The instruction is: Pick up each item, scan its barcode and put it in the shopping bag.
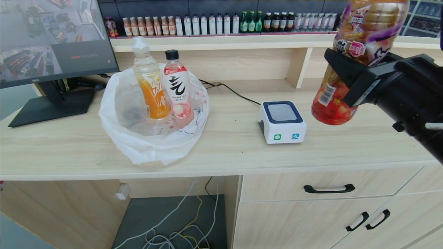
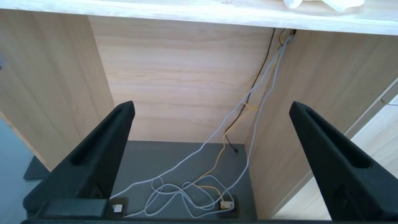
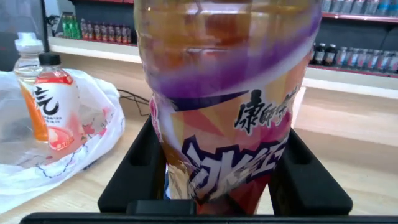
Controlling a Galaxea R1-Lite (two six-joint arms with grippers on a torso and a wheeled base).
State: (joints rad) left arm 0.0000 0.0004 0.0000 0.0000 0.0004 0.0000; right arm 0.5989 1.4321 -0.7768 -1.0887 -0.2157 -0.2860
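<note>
Wooden counter (image 1: 225, 152) with a black monitor (image 1: 52, 38) at its far left, a black cable (image 1: 232, 90) trailing across the back. Bottle row (image 1: 221, 24) on the rear shelf. Drawers below with black handles (image 1: 328, 188). Loose cables (image 1: 180, 228) lie in the open recess under the counter.

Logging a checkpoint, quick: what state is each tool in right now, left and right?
Left tool: open, nothing between its fingers.
Right tool: closed, holding the purple-labelled bottle.
</note>
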